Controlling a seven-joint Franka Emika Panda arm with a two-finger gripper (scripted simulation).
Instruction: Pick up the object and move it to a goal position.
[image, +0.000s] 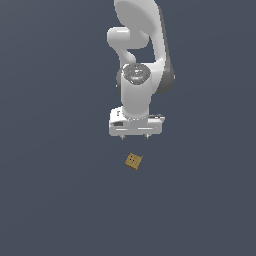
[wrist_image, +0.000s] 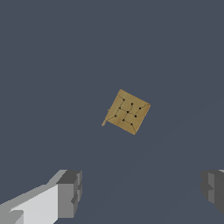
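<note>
The object, a small tan-brown cube (image: 133, 161) with dark dots on its face, lies on the dark grey floor, turned at an angle. It also shows in the wrist view (wrist_image: 127, 112). My white gripper (image: 135, 136) hangs above and just behind the cube, not touching it. Its two short fingers point down and stand wide apart, with nothing between them. In the wrist view the gripper (wrist_image: 142, 190) shows two grey fingertips (wrist_image: 70, 192) set far apart, and the cube lies beyond them.
The white arm (image: 142, 60) rises behind the gripper toward the top of the exterior view. The plain dark grey floor (image: 55, 190) spreads all around with no other objects in sight.
</note>
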